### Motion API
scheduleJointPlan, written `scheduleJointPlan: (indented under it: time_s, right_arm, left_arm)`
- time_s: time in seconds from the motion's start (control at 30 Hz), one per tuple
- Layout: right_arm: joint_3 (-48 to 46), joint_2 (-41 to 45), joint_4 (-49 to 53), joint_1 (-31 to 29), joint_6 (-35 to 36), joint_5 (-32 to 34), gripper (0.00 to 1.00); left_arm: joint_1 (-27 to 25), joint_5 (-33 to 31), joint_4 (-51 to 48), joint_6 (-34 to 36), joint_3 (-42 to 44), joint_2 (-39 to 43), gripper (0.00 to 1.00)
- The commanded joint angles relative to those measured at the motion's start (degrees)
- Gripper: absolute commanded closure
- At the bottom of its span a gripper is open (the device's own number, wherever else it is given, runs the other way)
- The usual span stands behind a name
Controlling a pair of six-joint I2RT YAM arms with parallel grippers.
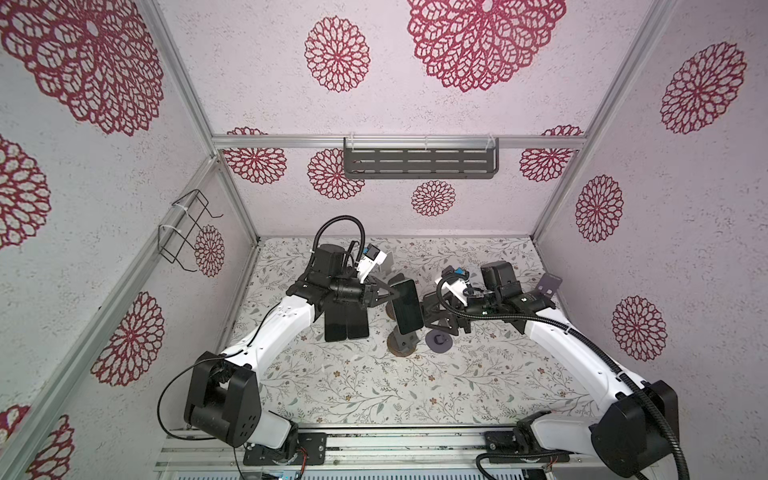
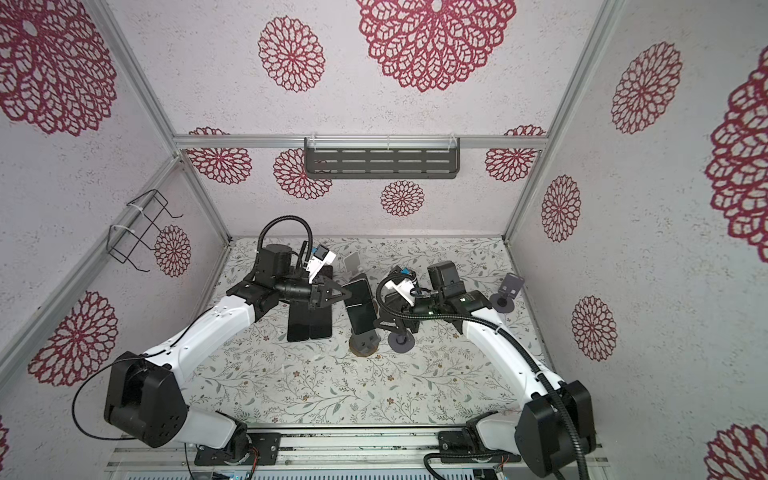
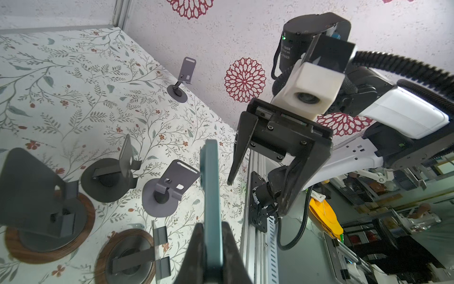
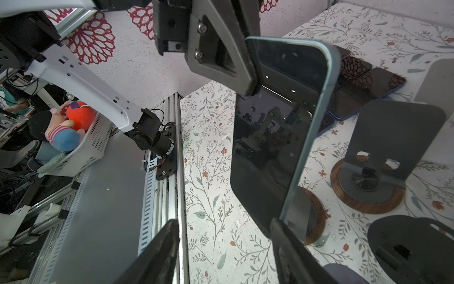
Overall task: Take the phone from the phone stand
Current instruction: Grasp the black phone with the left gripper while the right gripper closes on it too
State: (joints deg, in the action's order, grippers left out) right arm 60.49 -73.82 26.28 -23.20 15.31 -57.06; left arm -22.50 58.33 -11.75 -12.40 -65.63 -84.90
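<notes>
A dark-screened phone (image 1: 409, 307) (image 2: 359, 307) with a teal rim hangs tilted over a wood-based phone stand (image 1: 401, 345) (image 2: 365, 345) in both top views. My left gripper (image 1: 394, 296) (image 3: 212, 226) is shut on the phone's (image 3: 208, 177) upper edge, one finger on each face. In the left wrist view the phone stand's (image 3: 127, 258) lips hold nothing and the phone is apart from them. My right gripper (image 1: 434, 318) (image 4: 224, 246) is open at the phone's (image 4: 275, 127) other side. The phone's lower corner is just ahead of one of its fingers (image 4: 282, 246).
Two more phones (image 1: 347, 322) lie flat on the floral table under the left arm. Other empty stands are near: a grey round-based one (image 1: 440, 341), a second wood-based one (image 4: 368, 182), one by the right wall (image 1: 548, 286), a pale one at the back (image 1: 388, 259).
</notes>
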Motion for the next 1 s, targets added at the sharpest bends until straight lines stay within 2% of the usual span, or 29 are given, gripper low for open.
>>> scheduleJointPlan:
  time_s: [0.0,0.2,0.4,0.57,0.73,0.97]
  right_arm:
    - [0.5,-0.9,-1.6,-0.1,2.1,-1.9,0.37]
    - [0.7,-2.1,-2.9,0.2,1.8,-1.4,0.34]
    - [0.8,-2.9,-5.1,0.5,1.0,-4.7,0.35]
    - [0.7,-2.6,-5.8,1.3,0.7,-7.1,0.42]
    - [0.7,-3.5,-6.4,1.3,-0.1,-9.1,0.57]
    - [0.3,-4.7,-8.7,1.3,-1.5,-11.4,0.68]
  left_arm:
    - [-1.1,3.5,6.0,-0.5,-0.6,0.4,1.00]
    - [-1.9,4.3,5.8,1.3,0.4,1.4,1.00]
    - [-2.3,6.3,5.2,3.7,0.8,1.7,1.00]
    - [-2.3,6.9,3.7,6.2,0.7,1.1,1.00]
    - [-2.3,7.6,3.7,6.6,0.1,0.3,1.00]
    - [-2.5,8.0,4.4,6.8,-0.5,-0.3,1.00]
